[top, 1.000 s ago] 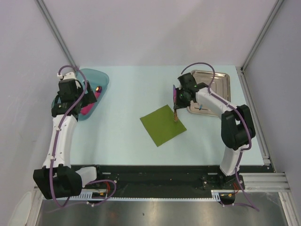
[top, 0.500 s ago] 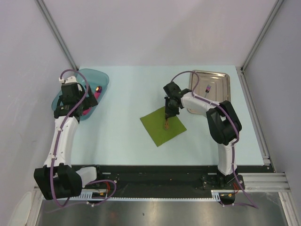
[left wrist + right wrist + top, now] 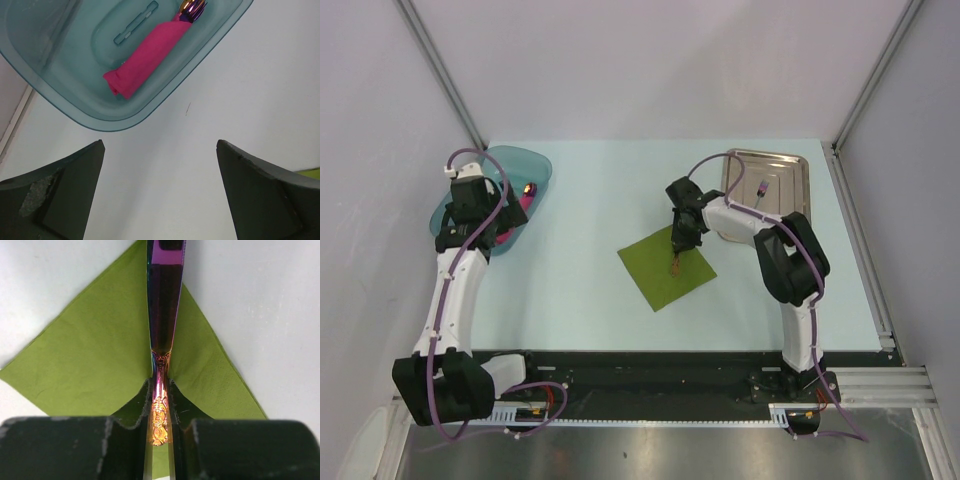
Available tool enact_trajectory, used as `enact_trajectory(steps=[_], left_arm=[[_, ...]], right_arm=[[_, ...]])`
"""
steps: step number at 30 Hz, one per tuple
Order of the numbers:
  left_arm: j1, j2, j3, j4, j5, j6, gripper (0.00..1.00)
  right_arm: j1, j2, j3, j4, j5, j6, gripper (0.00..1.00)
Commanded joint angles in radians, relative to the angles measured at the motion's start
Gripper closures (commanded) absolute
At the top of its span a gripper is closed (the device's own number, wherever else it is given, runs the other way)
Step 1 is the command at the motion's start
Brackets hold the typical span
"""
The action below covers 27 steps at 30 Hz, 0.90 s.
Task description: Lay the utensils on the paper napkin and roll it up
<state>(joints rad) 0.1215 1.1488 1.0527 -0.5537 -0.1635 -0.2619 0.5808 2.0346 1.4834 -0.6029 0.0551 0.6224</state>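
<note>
- The paper napkin (image 3: 655, 275), olive green, lies flat near the middle of the pale table (image 3: 590, 200).
- Right gripper (image 3: 160, 390) is clamped on the embossed handle of one iridescent utensil (image 3: 164, 300), held above the napkin and running over one of its corners.
- Left gripper (image 3: 160, 145) hovers with fingers spread wide, just beside a teal tub (image 3: 165, 97) holding a pink roll (image 3: 150, 55).
- A steel tray (image 3: 785, 175) sits at far right.
</note>
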Motion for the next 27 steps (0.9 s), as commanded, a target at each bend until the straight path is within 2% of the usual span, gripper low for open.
enact_trajectory(steps=[1,27], left_arm=[[-0.006,-0.026,0.000,0.034,-0.019,-0.010,0.00],[-0.003,-0.046,-0.036,0.041,-0.019,-0.013,0.00]], right_arm=[[0.007,0.016,0.034,-0.006,0.037,0.036,1.00],[0.030,-0.036,-0.009,-0.012,0.042,0.065,1.00]])
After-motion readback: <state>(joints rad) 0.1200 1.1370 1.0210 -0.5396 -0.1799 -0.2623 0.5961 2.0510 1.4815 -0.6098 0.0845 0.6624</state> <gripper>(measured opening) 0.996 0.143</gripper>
